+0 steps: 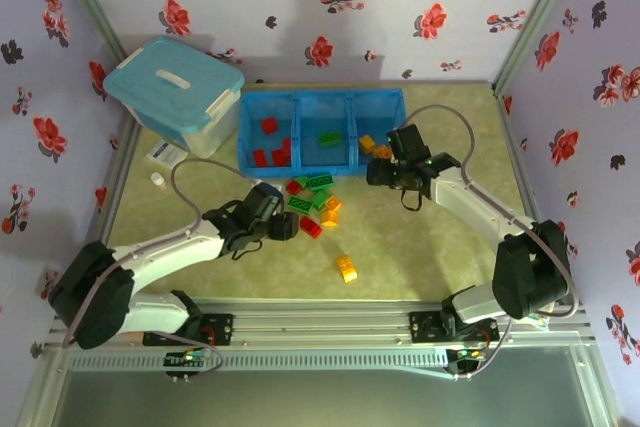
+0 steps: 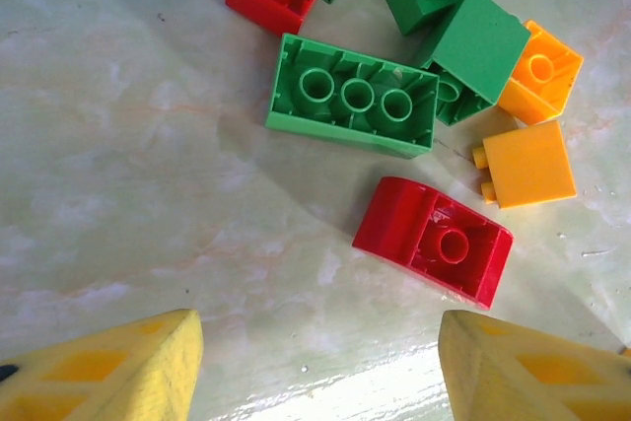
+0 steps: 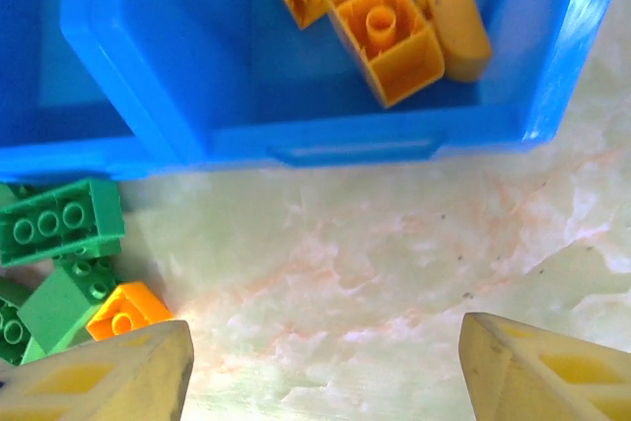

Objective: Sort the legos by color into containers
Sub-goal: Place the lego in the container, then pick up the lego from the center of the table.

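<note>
On the pale mottled tabletop point(image 1: 400, 247), just on the near side of the blue plastic three-compartment tray point(image 1: 320, 96): a loose heap of small studded plastic bricks point(image 1: 315, 199) in red, green and orange, not yet sorted. Nearer again and well apart from that heap, a lone orange brick point(image 1: 346, 268). Inside the tray, red pieces at the left, a green one in the middle, orange sorted bricks point(image 3: 385, 32) at the right.

Left gripper point(image 2: 317, 372) spread wide and empty, hovering at the heap's fringe, with a red round-edged brick point(image 2: 434, 242) tipped over, hollow underside showing, just ahead of one finger. Right gripper point(image 3: 320, 372) likewise wide and holding nothing, poised over bare table just near of the tray's right compartment.

Probably light, rigid and glossy (so apt to skate away or pop out of a careless pinch). Best gripped across two flat opposite side walls, low down, never across the studs or the rounded edge. Straddle the red piece squarely, keeping clear of the long green upturned brick point(image 2: 353, 96) just beyond it. Little fear of breakage; more of nudging the neighbours out of place.
</note>
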Tool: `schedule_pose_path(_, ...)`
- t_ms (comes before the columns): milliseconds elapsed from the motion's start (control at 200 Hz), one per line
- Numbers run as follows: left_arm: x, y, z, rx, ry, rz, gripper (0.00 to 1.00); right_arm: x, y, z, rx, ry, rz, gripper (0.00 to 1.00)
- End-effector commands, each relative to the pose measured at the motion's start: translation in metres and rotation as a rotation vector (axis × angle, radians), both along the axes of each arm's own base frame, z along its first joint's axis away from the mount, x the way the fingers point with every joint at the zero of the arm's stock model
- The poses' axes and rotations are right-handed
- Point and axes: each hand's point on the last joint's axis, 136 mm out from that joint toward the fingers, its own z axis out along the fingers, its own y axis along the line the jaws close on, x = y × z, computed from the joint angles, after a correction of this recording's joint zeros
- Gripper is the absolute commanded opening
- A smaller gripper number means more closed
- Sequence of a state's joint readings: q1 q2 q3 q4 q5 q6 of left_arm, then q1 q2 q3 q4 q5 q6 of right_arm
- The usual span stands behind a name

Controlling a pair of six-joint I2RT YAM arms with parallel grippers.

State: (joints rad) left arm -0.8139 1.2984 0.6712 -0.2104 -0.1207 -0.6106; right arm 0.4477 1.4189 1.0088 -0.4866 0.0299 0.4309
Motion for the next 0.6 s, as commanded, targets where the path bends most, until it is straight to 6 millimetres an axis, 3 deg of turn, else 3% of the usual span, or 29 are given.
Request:
schedule_pose_path(0,0.009,-0.018,0.009,-0.022,-0.016,-0.036,0.66,-0.009,0.007,-0.003,0.067,-0.016,-0.006,0.71)
schedule_pose_path(305,0.029,-0.029,-0.013,0.074,0.065,-0.032,0.72,-0.029,0.002,-0.013,0.083,-0.013,-0.015,0.71)
schedule_pose_path(595,0.03,-0.024,-0.021,0.102,0.074,-0.008,0.75,-0.043,-0.009,-0.021,0.062,-0.018,-0.014,0.73)
